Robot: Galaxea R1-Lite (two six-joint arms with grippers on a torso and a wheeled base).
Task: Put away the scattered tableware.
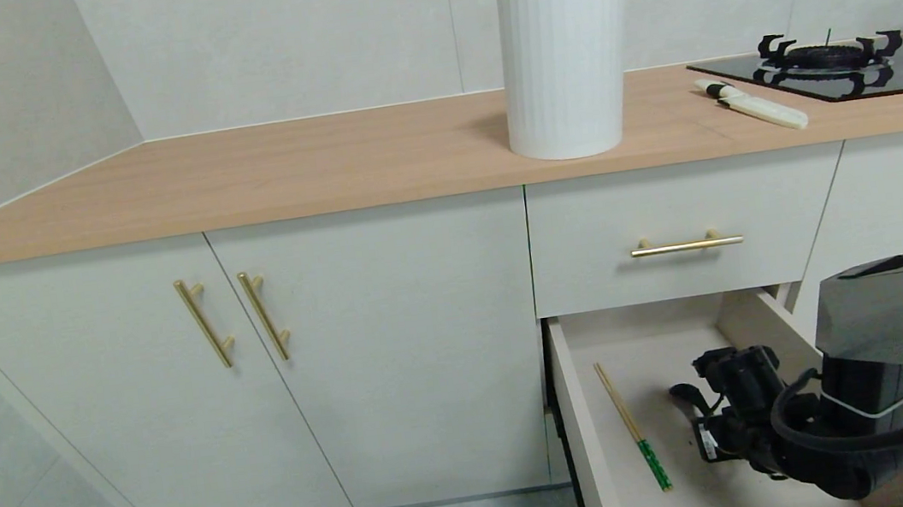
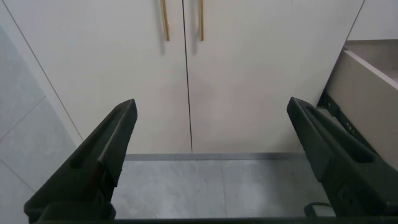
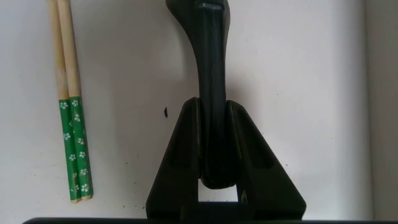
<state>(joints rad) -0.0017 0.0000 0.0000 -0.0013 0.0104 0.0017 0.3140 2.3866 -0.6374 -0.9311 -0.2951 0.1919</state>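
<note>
1. Two pale cabinet doors (image 1: 242,374) with brass handles (image 1: 204,323) stand shut below the wooden bench (image 1: 235,172), at 9 o'clock of the drawers in the head view.
2. The left hand (image 2: 211,107) hangs low in front of these doors, over the grey floor (image 2: 205,186). Its two fingers (image 2: 112,143) are spread wide and hold nothing.
3. On the bench a tall white ribbed canister (image 1: 563,63) stands upright, at about 12 o'clock of the open drawer (image 1: 585,427).
4. Below the canister, a shut drawer (image 1: 670,209) with a brass bar handle sits directly above the open drawer, which is pulled out.
5. A pair of wooden chopsticks (image 1: 632,425) with green flowered ends lies flat on the drawer's floor. In the head view it runs from 11 o'clock to 5 o'clock, green ends nearest the robot.
6. The right hand (image 1: 709,420) is inside the open drawer, with the chopsticks (image 3: 69,124) at about 9 o'clock of it, near but apart.
7. The right hand's fingers (image 3: 186,143) are closed tight on a long black utensil (image 3: 208,50). Its free end points toward the drawer's back, at 11 o'clock. I cannot tell what kind of utensil it is.
8. A white knife (image 1: 752,105) lies on the bench at 3 o'clock of the canister, just beside a black gas hob (image 1: 851,67).
</note>
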